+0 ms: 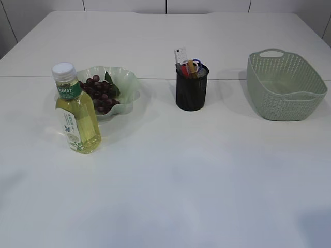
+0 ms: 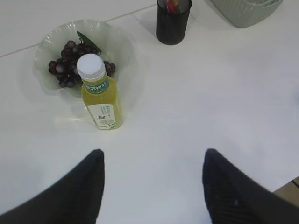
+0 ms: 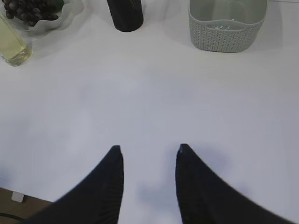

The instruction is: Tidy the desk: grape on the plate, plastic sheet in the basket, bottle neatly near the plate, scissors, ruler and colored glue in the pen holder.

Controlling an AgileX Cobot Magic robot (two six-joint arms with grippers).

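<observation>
Nearly everything looks done. Basket (image 1: 286,87) sits at three o'clock, its contents unclear; plate (image 1: 128,85) at nine holds the grape (image 1: 98,93), bottle (image 1: 76,109) upright touching it; pen holder (image 1: 192,87) central, filled. Left gripper (image 2: 152,161) and right gripper (image 3: 148,154) gape empty.

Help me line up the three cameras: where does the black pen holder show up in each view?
Exterior view: the pen holder stands just right of centre, between the plate and the basket.
Left wrist view: top edge, right of centre, rim partly cut off.
Right wrist view: top edge, left of centre, only its lower part showing.
Shared landmark: the basket, to the holder's right in all three views.
</observation>
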